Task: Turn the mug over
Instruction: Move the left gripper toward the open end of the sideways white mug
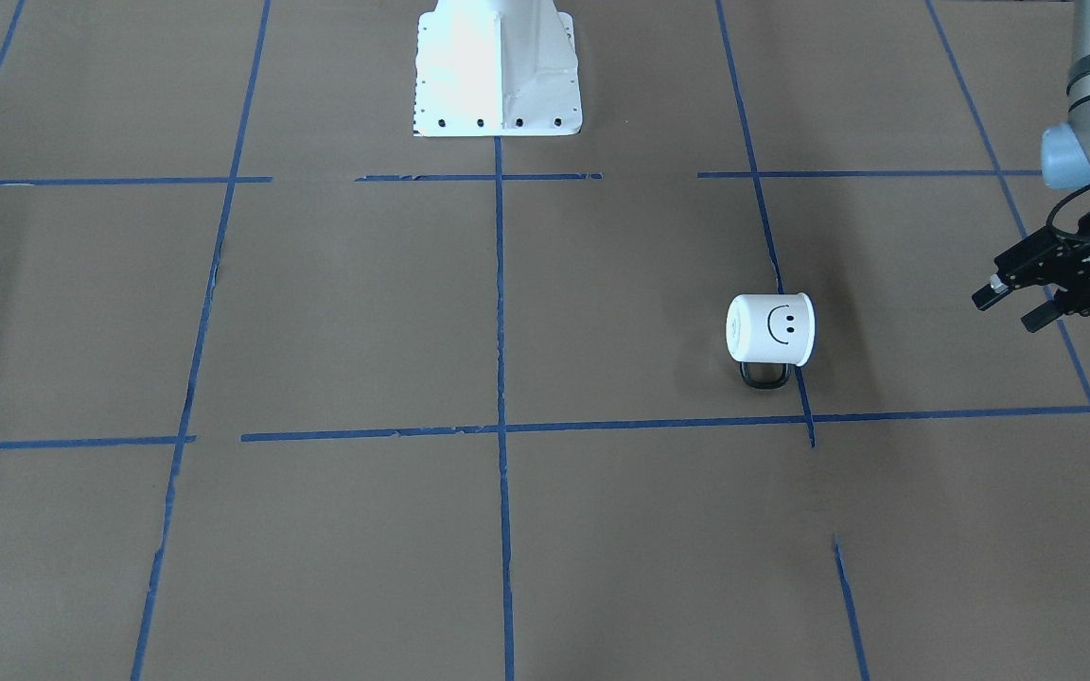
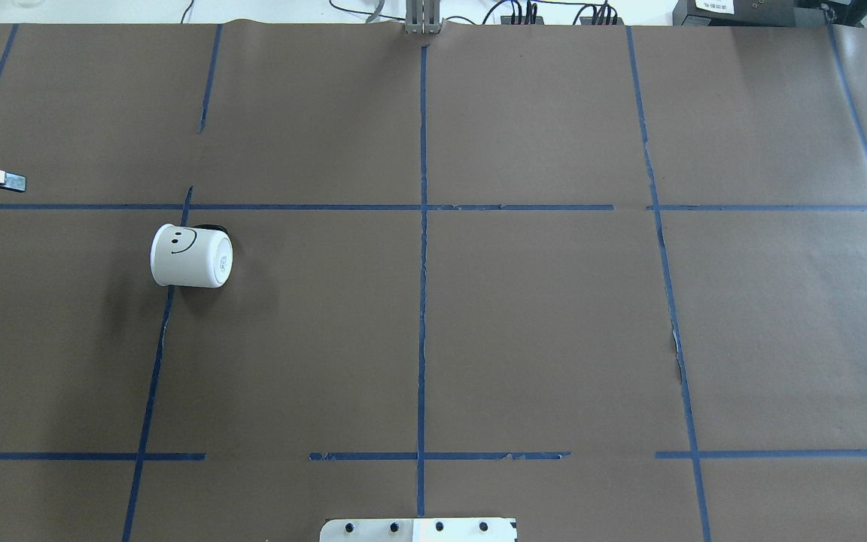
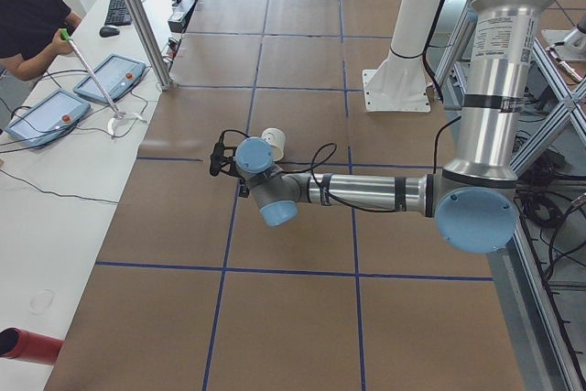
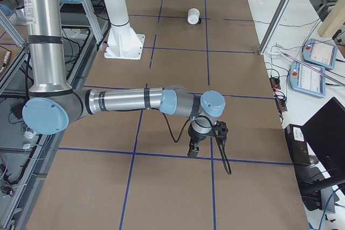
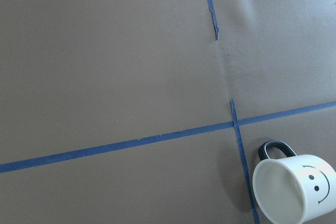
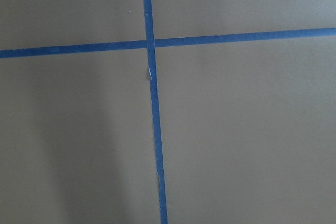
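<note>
The white mug (image 1: 770, 329) with a black smiley face lies on its side on the brown paper, on a blue tape line. Its black handle points away from the robot's base and its mouth faces the table's left end. It also shows in the overhead view (image 2: 191, 256), the left side view (image 3: 273, 141), the right side view (image 4: 193, 15) and the left wrist view (image 5: 291, 190), where the white inside is visible. My left gripper (image 1: 1010, 310) is open and empty, above the table and well apart from the mug's mouth side. My right gripper (image 4: 193, 152) shows only in the right side view, pointing down over the paper far from the mug; it is open.
The robot's white base (image 1: 498, 71) stands at the near middle edge of the table. Blue tape lines (image 2: 422, 301) divide the brown paper into squares. Operator consoles (image 3: 110, 80) sit on the white bench beyond the table's far edge, and a person is beside the bench.
</note>
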{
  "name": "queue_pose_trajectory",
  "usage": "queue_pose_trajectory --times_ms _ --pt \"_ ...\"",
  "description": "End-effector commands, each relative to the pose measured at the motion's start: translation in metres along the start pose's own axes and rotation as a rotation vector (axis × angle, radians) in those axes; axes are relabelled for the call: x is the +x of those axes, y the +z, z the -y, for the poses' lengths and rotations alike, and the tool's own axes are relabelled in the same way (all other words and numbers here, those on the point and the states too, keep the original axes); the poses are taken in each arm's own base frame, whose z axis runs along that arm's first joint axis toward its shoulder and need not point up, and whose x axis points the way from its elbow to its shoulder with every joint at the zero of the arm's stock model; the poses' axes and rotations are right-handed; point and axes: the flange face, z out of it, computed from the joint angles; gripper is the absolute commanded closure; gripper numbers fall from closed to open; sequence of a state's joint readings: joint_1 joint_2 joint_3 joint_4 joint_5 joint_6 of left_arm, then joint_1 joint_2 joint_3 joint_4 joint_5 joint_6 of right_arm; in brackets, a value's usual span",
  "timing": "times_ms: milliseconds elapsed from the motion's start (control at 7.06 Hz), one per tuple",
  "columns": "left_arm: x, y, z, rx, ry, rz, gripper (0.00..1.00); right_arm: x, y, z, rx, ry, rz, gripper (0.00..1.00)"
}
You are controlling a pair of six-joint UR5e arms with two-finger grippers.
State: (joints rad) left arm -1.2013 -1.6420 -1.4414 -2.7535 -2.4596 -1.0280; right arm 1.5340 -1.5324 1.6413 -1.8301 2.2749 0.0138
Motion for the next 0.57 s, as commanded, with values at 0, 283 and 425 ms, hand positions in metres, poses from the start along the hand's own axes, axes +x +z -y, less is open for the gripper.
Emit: queue_pose_trajectory --times_ms 0,283,425 --pt "-0.001 0.024 -0.031 0.025 -0.096 -0.117 0.00 0.000 0.000 0.000 0.000 0.000 0.000 0.00" --pt "0.020 0.050 -0.052 0.101 -0.186 -0.206 0.00 0.000 0.000 0.000 0.000 0.000 0.000 0.00" --pt "0.033 0.069 -0.064 0.133 -0.221 -0.248 0.00 0.000 0.000 0.000 0.000 0.000 0.000 0.00"
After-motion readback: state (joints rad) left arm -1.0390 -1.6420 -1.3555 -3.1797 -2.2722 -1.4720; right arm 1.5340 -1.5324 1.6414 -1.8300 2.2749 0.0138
